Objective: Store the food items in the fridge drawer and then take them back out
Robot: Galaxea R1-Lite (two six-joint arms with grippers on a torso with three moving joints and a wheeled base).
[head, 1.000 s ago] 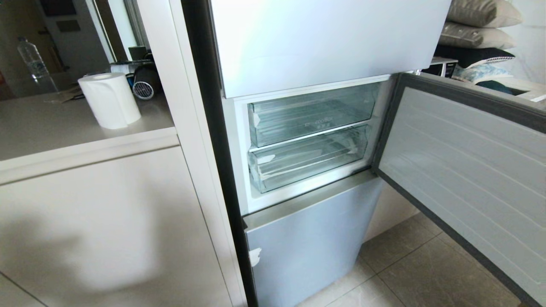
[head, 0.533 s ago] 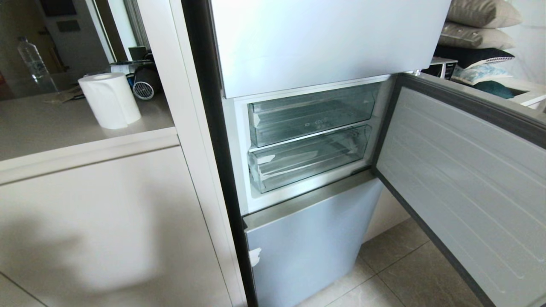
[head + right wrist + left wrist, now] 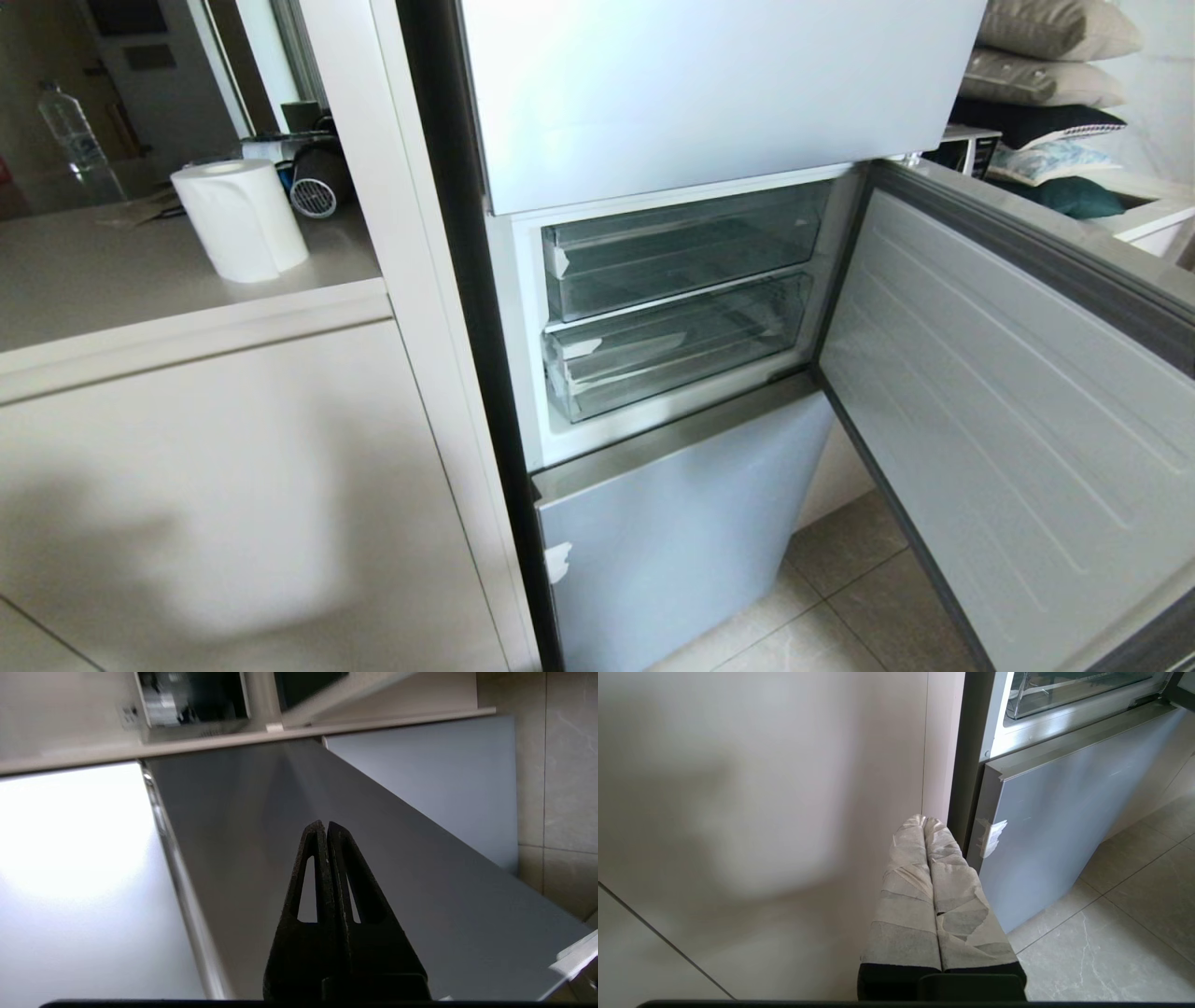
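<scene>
— Kitchen, pale counter point(image 3: 140, 271). Where's the wide clear plastic fridge drawer point(image 3: 672, 359)?
— Pushed in; right gripper point(image 3: 326, 828) pinched together on nothing, against the grey door edge point(image 3: 327, 788), drawer nowhere near it.
— Writing?
— None legible. Left gripper point(image 3: 924, 820) closed too, low, beside the fridge.

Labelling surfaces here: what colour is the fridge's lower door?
Pale blue-grey lower door, with a white tape scrap; clearest in the head view.

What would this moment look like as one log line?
fridge door: open | fridge drawer: shut, empty | right claw: shut, by door | left claw: shut, parked
</scene>
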